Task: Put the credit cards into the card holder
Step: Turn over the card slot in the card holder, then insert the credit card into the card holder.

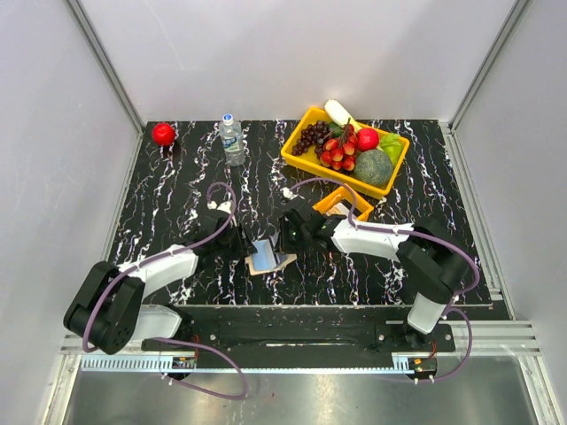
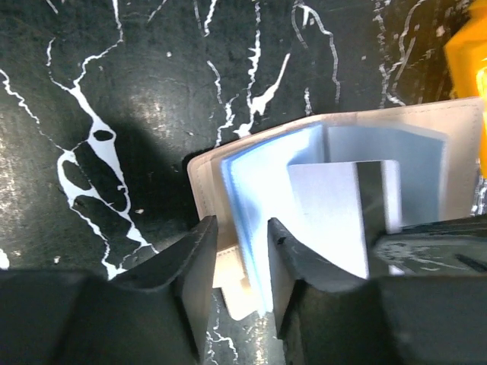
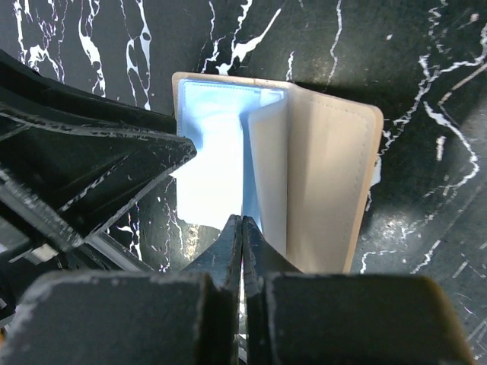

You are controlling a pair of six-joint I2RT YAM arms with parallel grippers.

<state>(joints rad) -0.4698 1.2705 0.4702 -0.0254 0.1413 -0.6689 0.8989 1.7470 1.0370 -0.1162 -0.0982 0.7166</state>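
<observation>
The tan card holder lies open on the black marble table between my two grippers, with its light blue sleeves standing up. In the left wrist view my left gripper is open, its jaws straddling the edge of a blue sleeve of the card holder. A whitish credit card stands on edge in the sleeves. My right gripper is shut on that card's edge, which shows as a thin bright line between the fingertips, beside the card holder's tan flap. From above, the left gripper and right gripper flank the wallet.
A small orange tray sits just behind the right gripper. Further back are a yellow basket of fruit and vegetables, a water bottle and a red apple. White walls enclose the table.
</observation>
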